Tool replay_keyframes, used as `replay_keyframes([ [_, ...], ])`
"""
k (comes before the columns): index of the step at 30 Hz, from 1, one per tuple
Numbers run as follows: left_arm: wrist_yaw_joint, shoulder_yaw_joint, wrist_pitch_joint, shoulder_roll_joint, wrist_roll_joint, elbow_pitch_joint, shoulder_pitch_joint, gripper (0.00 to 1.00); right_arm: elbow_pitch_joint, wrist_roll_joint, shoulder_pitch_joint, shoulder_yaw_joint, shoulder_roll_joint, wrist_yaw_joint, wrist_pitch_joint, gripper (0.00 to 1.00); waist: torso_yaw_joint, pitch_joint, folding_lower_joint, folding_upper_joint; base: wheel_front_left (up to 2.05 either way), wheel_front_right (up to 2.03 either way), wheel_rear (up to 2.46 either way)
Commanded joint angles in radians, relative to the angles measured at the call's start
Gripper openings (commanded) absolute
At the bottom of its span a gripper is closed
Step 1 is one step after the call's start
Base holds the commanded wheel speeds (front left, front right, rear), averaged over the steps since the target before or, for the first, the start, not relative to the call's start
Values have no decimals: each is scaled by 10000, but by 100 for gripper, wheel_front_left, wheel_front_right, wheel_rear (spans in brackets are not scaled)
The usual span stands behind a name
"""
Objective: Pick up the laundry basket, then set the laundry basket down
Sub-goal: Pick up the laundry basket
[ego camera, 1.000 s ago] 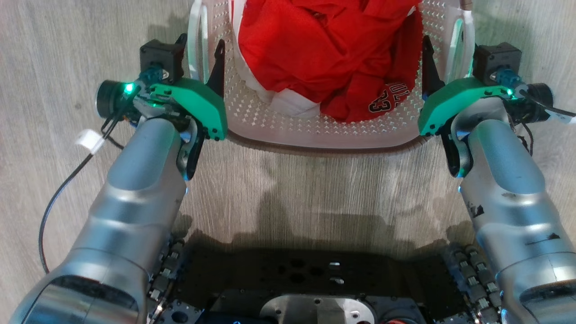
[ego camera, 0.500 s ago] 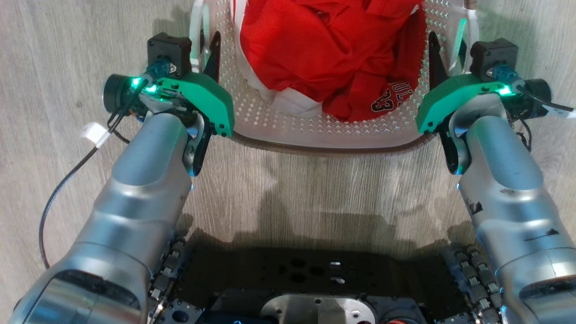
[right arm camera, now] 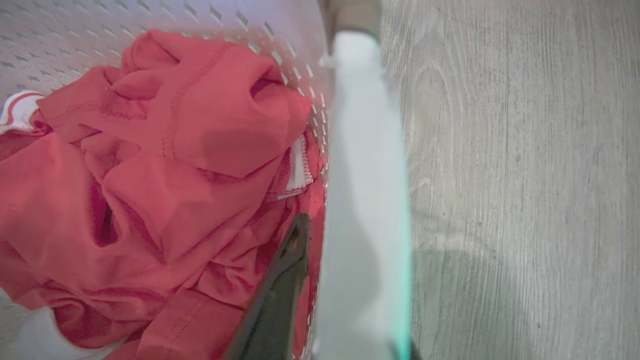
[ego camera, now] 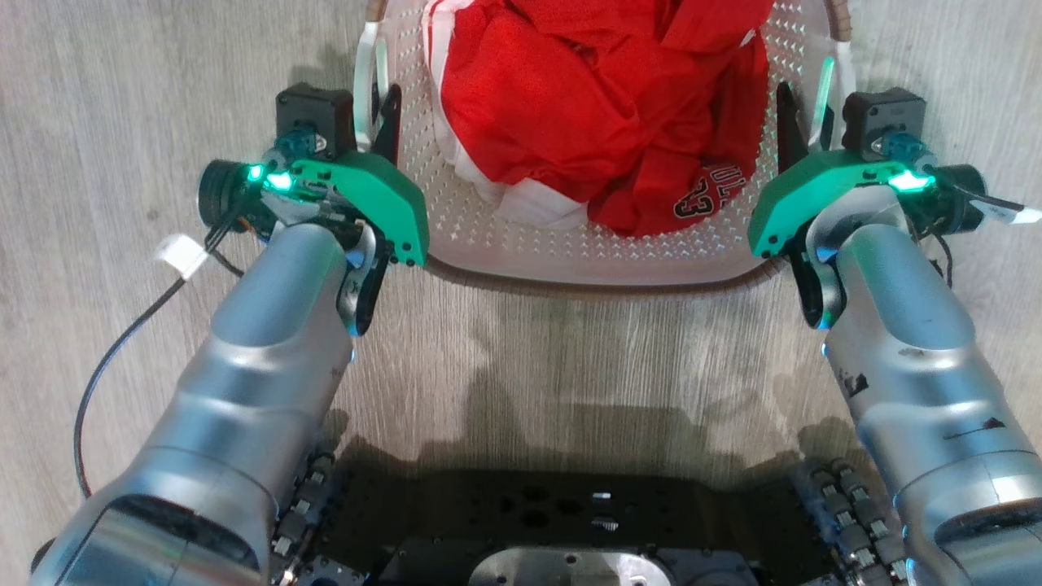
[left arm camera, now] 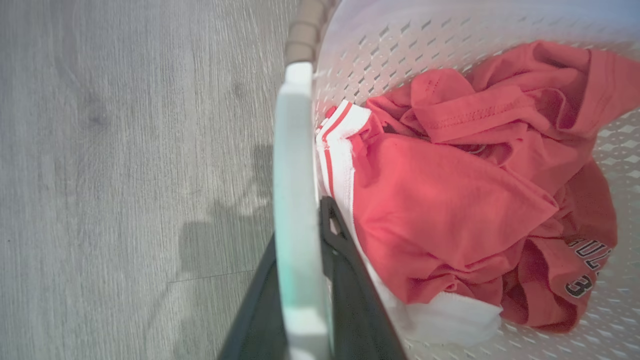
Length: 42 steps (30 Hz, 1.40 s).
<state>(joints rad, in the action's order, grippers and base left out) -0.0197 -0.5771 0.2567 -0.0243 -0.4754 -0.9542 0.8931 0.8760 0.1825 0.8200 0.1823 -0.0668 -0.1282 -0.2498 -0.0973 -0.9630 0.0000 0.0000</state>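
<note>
Handles [left arm camera: 295, 175] of the laundry basket [ego camera: 586, 244] are pinched — left gripper [ego camera: 378, 106] clamped on one, right gripper [ego camera: 806, 106] on the other — red jersey [ego camera: 570, 106] is piled inside, wood floor [ego camera: 122, 81] underneath.

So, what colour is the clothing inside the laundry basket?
The clothing is red with white trim; it shows best in the left wrist view.

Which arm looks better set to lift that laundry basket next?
Left, narrowly. On the left tool, both dark fingers hug the left handle of the laundry basket. The right tool shows one finger just inside the right handle, the other mostly hidden. Likely both lift together.
</note>
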Motion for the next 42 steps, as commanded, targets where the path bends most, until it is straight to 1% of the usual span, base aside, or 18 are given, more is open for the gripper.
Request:
replay_keyframes([
  [1,-61,20,51,-260,-1,113,-431,0,-47,-50,-415,365,166,-25,-120,0,34,129,0,0,0,0,0],
  [12,-31,-419,51,-260,-520,-411,-953,0,985,666,-584,827,166,-25,-120,0,176,1227,0,0,0,0,0],
  [17,101,-784,51,-260,-943,-1056,-1261,0,1650,1264,-699,1341,166,-25,-120,0,272,1891,0,0,0,0,0],
  [22,249,-1266,47,-260,-1513,-1679,-1551,0,2367,2047,-820,2067,166,-25,-120,0,344,2627,0,0,0,0,0],
  [24,300,-1469,-1,-260,-1753,-1854,-1671,0,2585,2400,-891,2396,166,-25,-92,0,360,2937,0,0,0,0,0],
  [25,300,-1469,-1,-260,-1753,-1854,-1671,0,2585,2400,-891,2396,166,-25,-92,0,360,2937,0,0,0,0,0],
  [34,373,-2268,-582,-260,-2777,-2207,-2506,0,3050,3949,-1582,3707,166,-25,521,0,446,4501,0,0,0,0,0],
  [42,368,-2815,-1052,-260,-3468,-2398,-3347,0,3169,5141,-2533,4671,166,-25,1286,0,513,5833,0,0,0,0,0],
])
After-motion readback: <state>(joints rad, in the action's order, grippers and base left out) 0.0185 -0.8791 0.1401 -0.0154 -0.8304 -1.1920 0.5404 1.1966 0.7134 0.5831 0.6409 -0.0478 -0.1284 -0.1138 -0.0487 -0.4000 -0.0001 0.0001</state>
